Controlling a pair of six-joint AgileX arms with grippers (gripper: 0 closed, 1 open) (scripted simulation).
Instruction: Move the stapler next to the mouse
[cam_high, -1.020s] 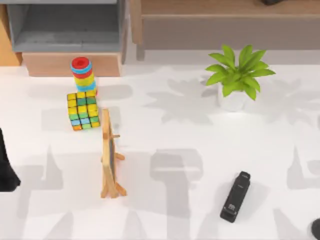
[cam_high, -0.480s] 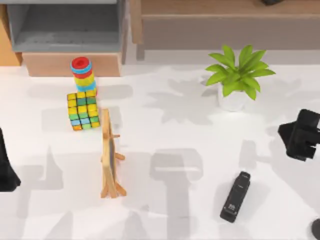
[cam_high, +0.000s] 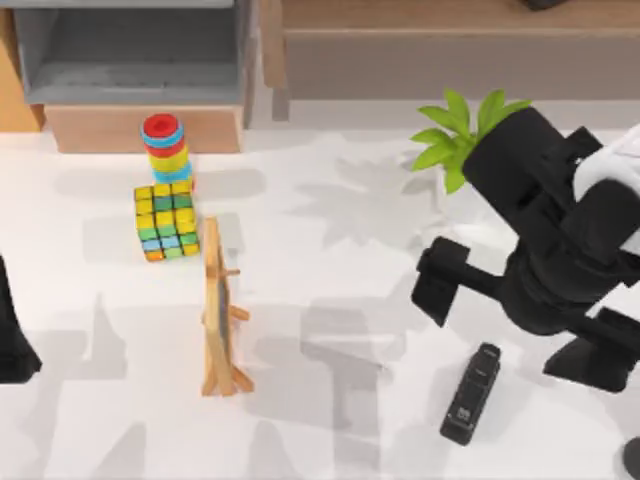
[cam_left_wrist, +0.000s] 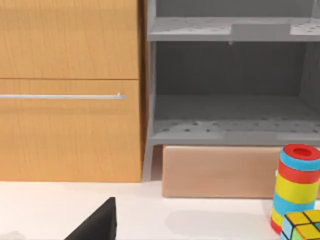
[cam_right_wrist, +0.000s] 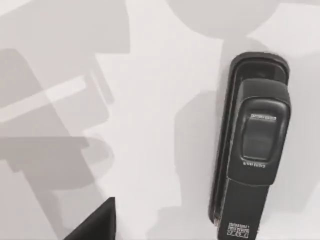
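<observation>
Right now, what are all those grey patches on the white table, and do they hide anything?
Top view: soft grey shadows lie across the table; the stapler stays plainly visible. Right wrist view: broad shadow shapes cross the surface beside the stapler, whose white label remains visible.

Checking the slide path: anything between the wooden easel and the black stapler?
No, bare white table between wooden easel and slim black stapler, top view.

One stapler. One puzzle cube. One ring-stack toy. One wooden easel. One potted plant. Two robot arms: left, right.
</observation>
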